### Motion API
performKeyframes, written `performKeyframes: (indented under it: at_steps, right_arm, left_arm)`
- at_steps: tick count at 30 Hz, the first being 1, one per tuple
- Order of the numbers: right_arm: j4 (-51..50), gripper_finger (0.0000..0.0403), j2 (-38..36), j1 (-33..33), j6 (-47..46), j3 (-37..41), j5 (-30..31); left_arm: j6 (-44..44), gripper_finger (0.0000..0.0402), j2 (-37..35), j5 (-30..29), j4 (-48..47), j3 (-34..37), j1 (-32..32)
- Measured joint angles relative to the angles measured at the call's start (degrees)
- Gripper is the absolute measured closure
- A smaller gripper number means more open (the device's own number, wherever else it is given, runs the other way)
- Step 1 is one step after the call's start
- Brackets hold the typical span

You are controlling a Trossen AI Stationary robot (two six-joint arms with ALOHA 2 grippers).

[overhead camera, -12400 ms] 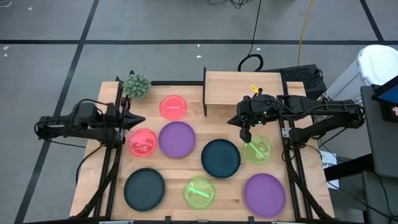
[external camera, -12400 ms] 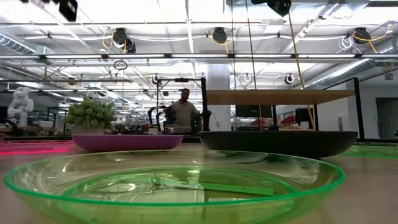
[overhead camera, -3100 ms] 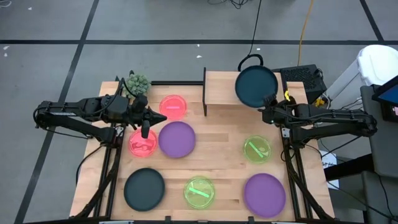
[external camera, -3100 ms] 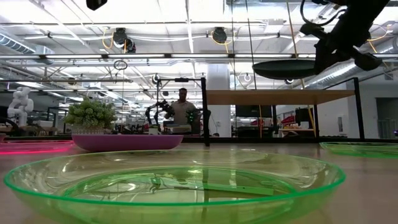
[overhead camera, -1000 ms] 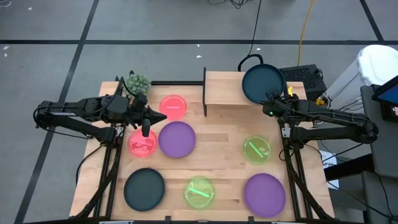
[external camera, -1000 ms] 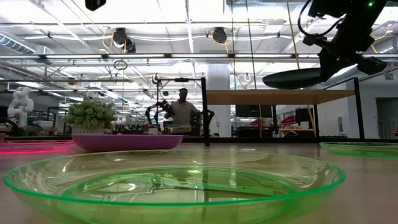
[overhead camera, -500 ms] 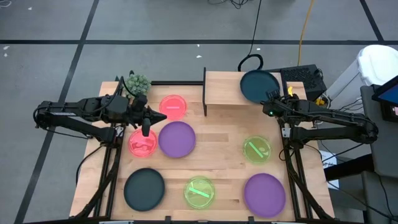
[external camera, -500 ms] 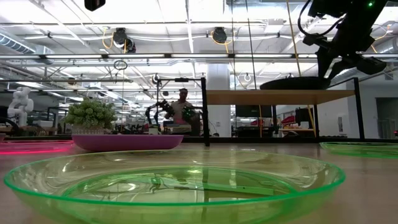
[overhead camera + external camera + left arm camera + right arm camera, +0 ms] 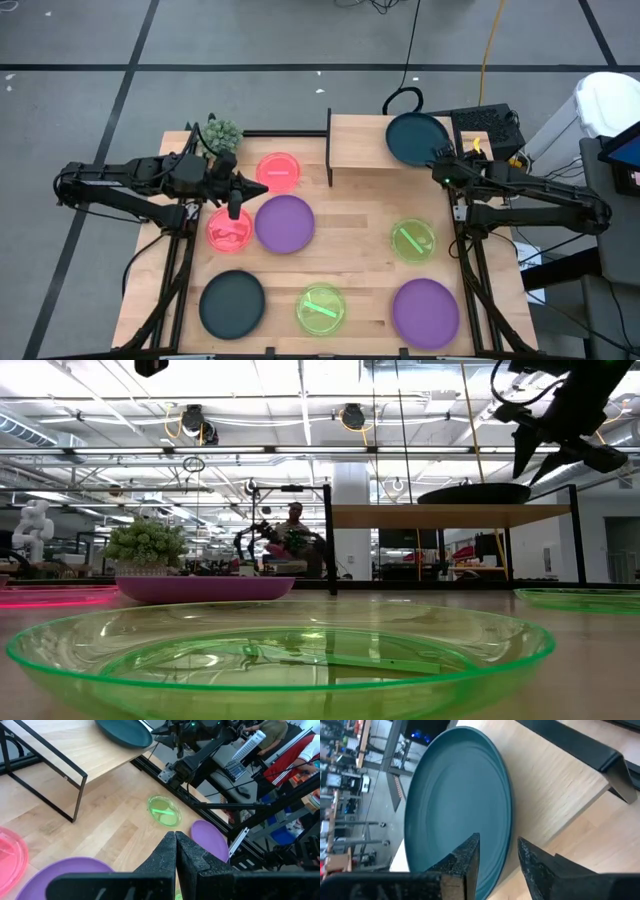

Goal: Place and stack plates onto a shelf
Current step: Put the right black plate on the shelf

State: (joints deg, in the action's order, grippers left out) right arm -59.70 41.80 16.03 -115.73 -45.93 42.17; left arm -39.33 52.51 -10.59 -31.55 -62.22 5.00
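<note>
A dark teal plate [image 9: 415, 138] lies flat on the right part of the light-wood shelf [image 9: 360, 145]; the low view shows the plate [image 9: 475, 493] level on the shelf top. My right gripper [image 9: 497, 851] is open at the plate's rim nearest the table's right edge and slightly above it [image 9: 550, 455], with the rim just beyond its fingertips. My left gripper [image 9: 233, 208] is shut with nothing in it, hovering between a pink plate [image 9: 230, 230] and a purple plate [image 9: 285, 222].
On the tabletop lie another pink plate [image 9: 279, 171], a teal plate [image 9: 232, 304], two green plates [image 9: 320, 309] [image 9: 413, 240] and another purple plate [image 9: 425, 312]. A small plant [image 9: 219, 135] stands at the far left corner. The shelf's left half is bare wood.
My right gripper has opened and let go of the dark teal plate. The plate was held tilted just above the shelf and now lies flat on the shelf top. My left arm has kept still.
</note>
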Motion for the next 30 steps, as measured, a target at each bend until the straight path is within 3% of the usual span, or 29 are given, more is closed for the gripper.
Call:
performKeyframes:
  at_steps: [7,19,26,30]
  right_arm:
    - [6.33,0.0287,-3.16,-0.02,9.81,0.02,-4.0]
    - [39.86,0.03,-1.92,0.52,28.55,-0.84,-6.78]
    - [43.37,0.0335,7.4,3.6,39.08,-13.55,-11.17]
    - [34.62,0.0348,14.25,8.34,45.47,-25.39,-19.16]
  left_arm:
    - [0.17,0.04,-0.01,0.0,0.0,0.0,0.02]
    - [1.92,0.04,0.0,-1.37,0.0,0.0,-0.81]
    - [0.61,0.04,-0.02,-3.47,0.0,0.0,-2.39]
    - [0.61,0.04,-0.01,-3.54,0.0,0.0,-3.46]
